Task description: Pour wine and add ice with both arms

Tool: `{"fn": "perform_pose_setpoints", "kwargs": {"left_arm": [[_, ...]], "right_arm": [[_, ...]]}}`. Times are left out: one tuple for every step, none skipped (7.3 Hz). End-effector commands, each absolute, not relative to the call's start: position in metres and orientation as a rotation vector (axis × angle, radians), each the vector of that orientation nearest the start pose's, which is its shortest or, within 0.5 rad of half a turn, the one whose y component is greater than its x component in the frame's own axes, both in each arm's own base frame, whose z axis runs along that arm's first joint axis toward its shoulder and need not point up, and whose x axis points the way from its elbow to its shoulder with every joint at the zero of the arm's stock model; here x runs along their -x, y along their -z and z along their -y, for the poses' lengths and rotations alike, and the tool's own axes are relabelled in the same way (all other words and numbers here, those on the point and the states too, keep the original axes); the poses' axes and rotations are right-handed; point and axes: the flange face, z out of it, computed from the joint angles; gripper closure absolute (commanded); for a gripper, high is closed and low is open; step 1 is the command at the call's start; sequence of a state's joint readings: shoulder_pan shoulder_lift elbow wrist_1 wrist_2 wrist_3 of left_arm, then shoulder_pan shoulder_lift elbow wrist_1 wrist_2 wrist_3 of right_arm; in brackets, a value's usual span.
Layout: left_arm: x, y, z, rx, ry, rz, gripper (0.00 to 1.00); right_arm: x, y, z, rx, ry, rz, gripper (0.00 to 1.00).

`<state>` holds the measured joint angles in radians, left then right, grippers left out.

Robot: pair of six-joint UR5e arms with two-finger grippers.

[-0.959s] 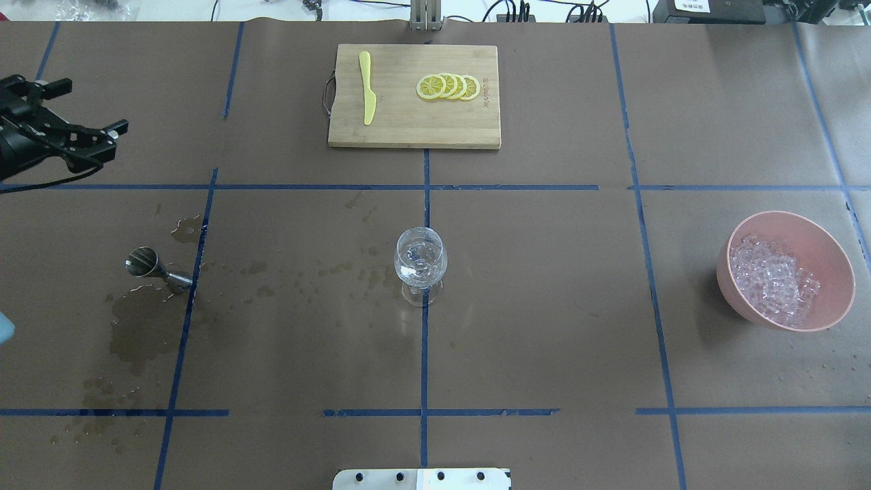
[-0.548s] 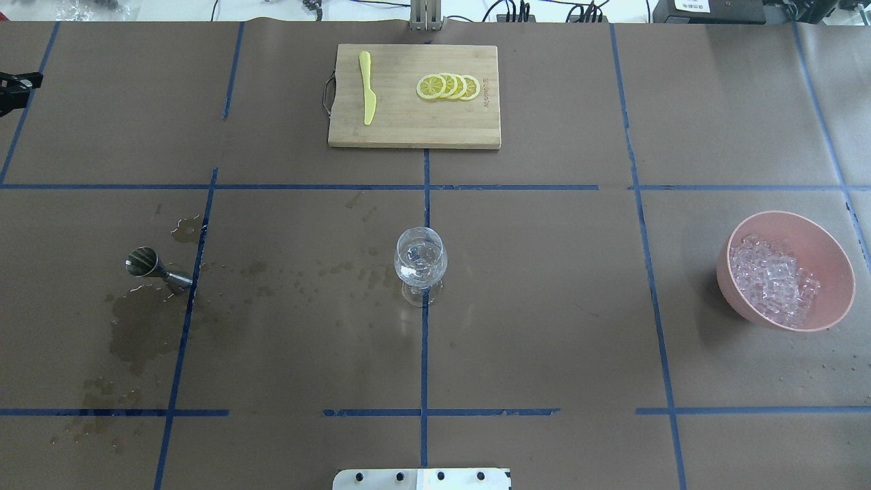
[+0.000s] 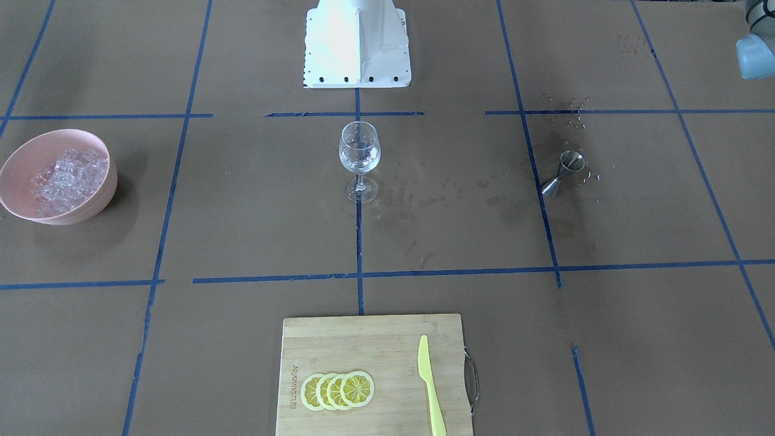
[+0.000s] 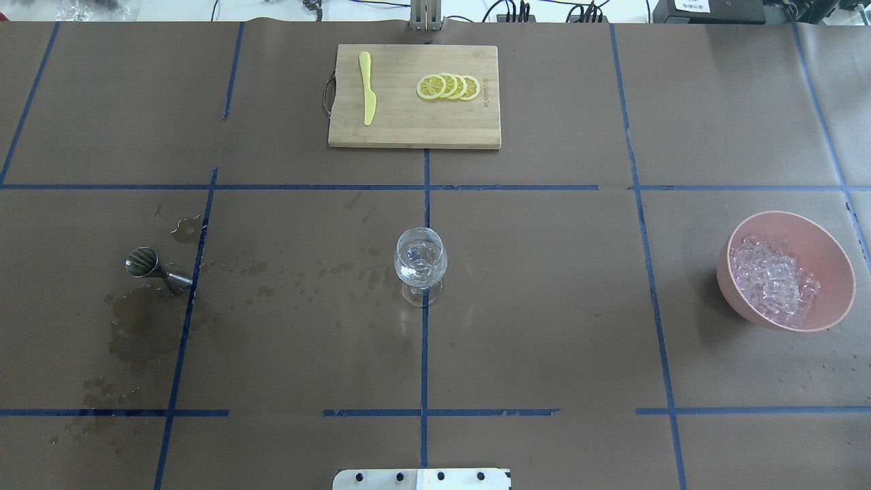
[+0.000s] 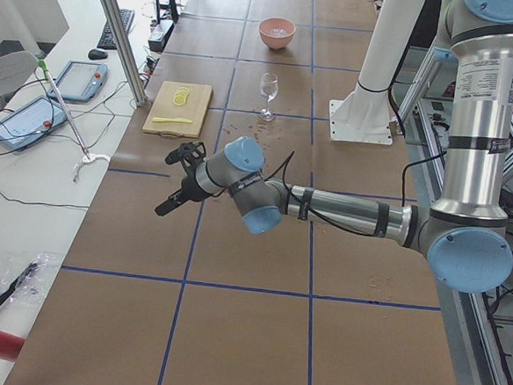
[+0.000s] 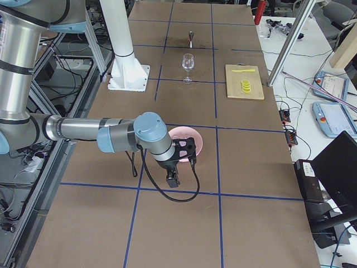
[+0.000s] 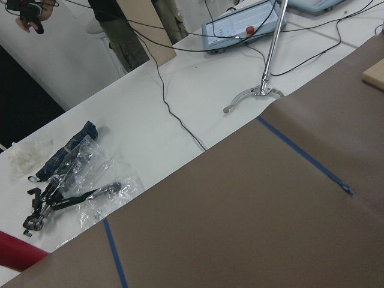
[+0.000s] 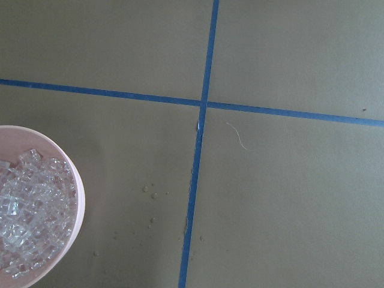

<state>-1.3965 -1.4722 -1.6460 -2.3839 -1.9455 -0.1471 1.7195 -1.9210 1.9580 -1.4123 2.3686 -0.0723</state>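
The clear stemmed wine glass [image 4: 420, 262] [image 3: 359, 151] stands upright at the table's middle. The ice [image 4: 772, 279] [image 8: 27, 222] lies heaped in a pink bowl [image 4: 827, 252] on the right. No wine shows in any view. My left gripper [image 5: 173, 183] hovers above the table's left end, far from the glass; I cannot tell whether it is open or shut. My right gripper [image 6: 181, 163] hangs just above the near rim of the bowl [image 6: 194, 138], and I cannot tell its state either. Neither wrist view shows any fingers.
A steel jigger [image 4: 153, 267] stands left of the glass among wet stains [image 4: 139, 333]. A wooden cutting board [image 4: 414, 129] at the far edge carries a yellow knife [image 4: 367, 88] and lemon slices [image 4: 449, 86]. The white robot base [image 3: 357, 42] stands at the near edge.
The left gripper has slid out of the overhead view past its left edge. The glass, jigger, bowl and board have not moved.
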Motion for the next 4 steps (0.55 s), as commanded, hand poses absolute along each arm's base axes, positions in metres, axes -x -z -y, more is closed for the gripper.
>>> {"fn": "perform_pose_setpoints", "kwargs": {"left_arm": [[0.063,-0.638,0.475,-0.430,-0.194,-0.511,0.00],[0.065,-0.653,0.460,-0.322,-0.232,-0.613,0.00],[0.079,-0.660,0.443,-0.218,-0.192,-0.726,0.00],[0.079,-0.670,0.425,-0.144,-0.163,-0.750,0.00]], "right_arm": [[-0.113,-0.599,0.339,-0.282,0.010,0.770,0.00],[-0.113,-0.602,0.333,-0.279,0.008,0.770,0.00],[-0.112,-0.603,0.332,-0.280,0.005,0.775,0.00],[-0.111,-0.600,0.333,-0.284,0.007,0.794,0.00]]}}
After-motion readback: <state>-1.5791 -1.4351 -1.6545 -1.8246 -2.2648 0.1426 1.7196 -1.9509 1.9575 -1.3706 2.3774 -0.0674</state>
